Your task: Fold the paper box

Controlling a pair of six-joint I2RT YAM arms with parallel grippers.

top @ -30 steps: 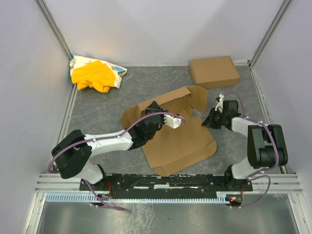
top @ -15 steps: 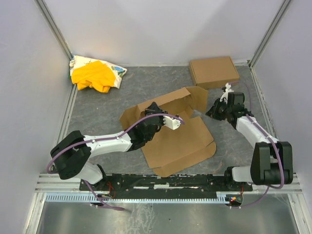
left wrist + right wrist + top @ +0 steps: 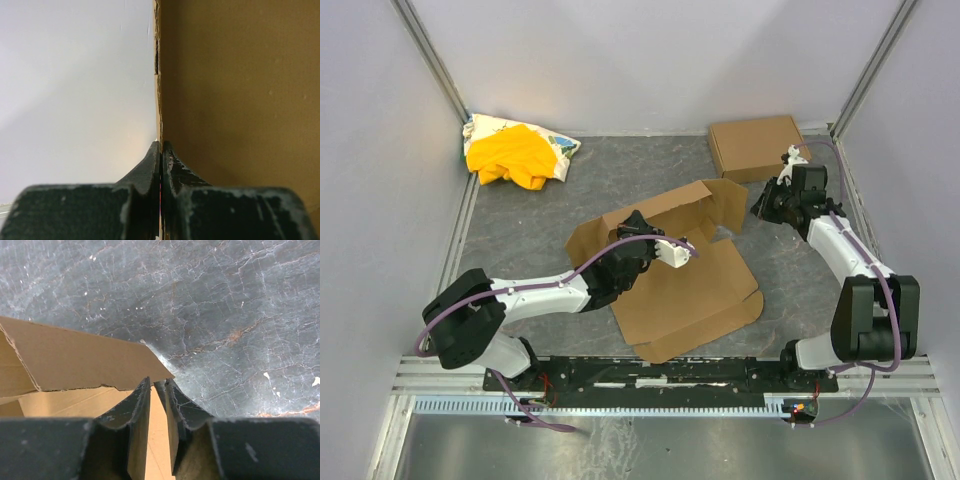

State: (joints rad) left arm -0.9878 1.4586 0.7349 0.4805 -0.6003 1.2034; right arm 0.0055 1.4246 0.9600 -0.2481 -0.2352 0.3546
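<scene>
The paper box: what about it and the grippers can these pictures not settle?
- Top view: the left gripper has its tips hidden by the cardboard.
- Left wrist view: frame edges cut off the paper box.
- Right wrist view: whether the right gripper touches the cardboard between its fingers.

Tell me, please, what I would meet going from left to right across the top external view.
yellow-and-white cloth heap → paper box, partly folded, with its back wall and side flaps standing up → compact cardboard box
</scene>
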